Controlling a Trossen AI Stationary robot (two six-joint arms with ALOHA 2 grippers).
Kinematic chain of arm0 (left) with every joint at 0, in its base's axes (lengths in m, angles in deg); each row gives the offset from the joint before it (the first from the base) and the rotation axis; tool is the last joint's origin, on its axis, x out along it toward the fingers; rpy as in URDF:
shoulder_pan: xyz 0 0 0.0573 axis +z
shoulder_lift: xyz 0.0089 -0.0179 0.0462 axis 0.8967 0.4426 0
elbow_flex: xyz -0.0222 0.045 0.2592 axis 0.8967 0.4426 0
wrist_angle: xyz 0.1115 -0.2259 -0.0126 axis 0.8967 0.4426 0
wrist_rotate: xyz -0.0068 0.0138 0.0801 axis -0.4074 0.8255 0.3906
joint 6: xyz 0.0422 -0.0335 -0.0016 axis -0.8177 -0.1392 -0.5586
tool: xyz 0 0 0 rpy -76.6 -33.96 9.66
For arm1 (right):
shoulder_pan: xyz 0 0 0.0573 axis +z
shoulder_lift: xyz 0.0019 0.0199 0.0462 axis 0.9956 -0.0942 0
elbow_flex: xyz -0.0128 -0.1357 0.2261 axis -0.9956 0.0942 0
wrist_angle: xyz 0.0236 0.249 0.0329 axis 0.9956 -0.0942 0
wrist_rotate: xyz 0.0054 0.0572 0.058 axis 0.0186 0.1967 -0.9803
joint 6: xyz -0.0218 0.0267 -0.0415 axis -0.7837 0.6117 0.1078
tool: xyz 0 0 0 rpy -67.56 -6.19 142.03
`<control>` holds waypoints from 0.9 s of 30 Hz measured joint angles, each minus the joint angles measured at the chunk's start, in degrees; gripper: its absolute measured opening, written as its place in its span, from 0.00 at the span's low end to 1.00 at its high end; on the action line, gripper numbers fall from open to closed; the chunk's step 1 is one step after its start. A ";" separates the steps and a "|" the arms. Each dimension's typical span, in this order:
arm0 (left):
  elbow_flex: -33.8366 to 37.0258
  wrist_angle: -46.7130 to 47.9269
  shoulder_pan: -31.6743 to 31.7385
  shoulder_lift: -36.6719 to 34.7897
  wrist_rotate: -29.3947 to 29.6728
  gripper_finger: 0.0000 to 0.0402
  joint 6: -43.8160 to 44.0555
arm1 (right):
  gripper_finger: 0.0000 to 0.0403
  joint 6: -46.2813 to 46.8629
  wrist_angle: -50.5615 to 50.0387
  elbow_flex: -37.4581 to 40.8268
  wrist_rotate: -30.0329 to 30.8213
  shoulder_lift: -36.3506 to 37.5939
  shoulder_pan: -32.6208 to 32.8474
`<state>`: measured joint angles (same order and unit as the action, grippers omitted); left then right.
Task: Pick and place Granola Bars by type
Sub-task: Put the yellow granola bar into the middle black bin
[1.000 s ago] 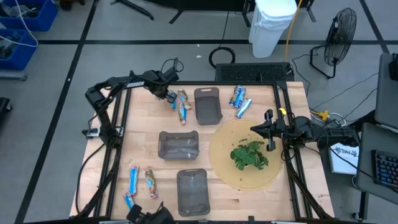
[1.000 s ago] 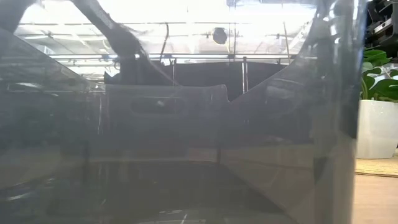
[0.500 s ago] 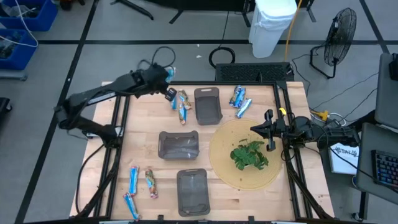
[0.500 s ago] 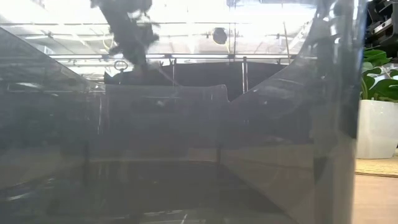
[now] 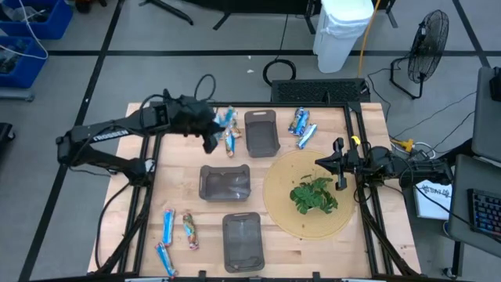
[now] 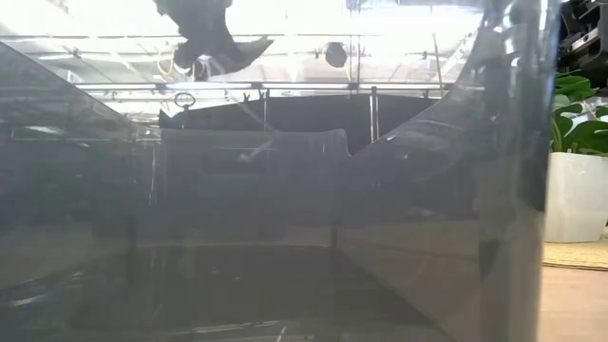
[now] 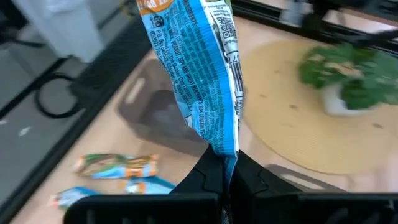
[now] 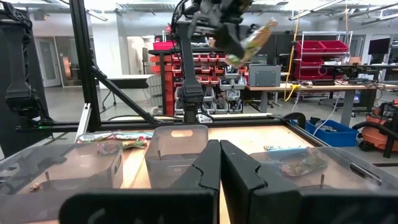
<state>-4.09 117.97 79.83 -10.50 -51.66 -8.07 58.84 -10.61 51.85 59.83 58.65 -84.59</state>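
My left gripper [image 5: 216, 127] hovers over the table's far left part, shut on a blue-and-white granola bar [image 5: 227, 117]. This bar also shows in the left wrist view [image 7: 206, 74] and high up in the right wrist view [image 8: 252, 36]. Under it, three more bars [image 5: 230, 141] lie flat on the wood beside the far grey tray [image 5: 262, 133]. A pair of blue bars [image 5: 301, 125] lies right of that tray. Three bars [image 5: 168, 229] lie at the near left. My right gripper [image 5: 338, 166] waits, shut, at the table's right side by the plant [image 5: 313, 196]. My left gripper pinches the blue-and-white bar by one end of its wrapper [image 7: 225, 154] between the two fingers. The rest of the bar sticks out past the fingertips [image 7: 208, 177] in line with them. The bar is lifted clear of the table.
Two more grey trays sit at the table's middle [image 5: 225, 182] and near edge [image 5: 243, 239]; the near one fills the low view [image 6: 285, 237]. The plant stands on a round mat [image 5: 282, 211]. Bare wood lies left of the trays.
My left gripper has risen from the far-left group of bars, drawn a little toward the near edge and turned about. The blue-and-white bar went up with it and is now lifted clear. The other bars there have stayed on the table.
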 joint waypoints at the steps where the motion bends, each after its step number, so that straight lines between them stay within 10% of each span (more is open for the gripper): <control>1: 0.00 0.00 -0.72 -0.02 -0.92 0.01 0.02 | 0.00 0.00 -0.02 -0.01 0.00 -0.02 0.00; 27: 0.07 7.58 -20.49 1.73 -6.52 0.01 1.94 | 0.00 -0.01 0.01 0.01 0.00 -0.02 -0.01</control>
<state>-4.02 125.56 59.34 -8.77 -58.18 -6.13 58.83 -10.60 51.86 59.83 58.63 -84.60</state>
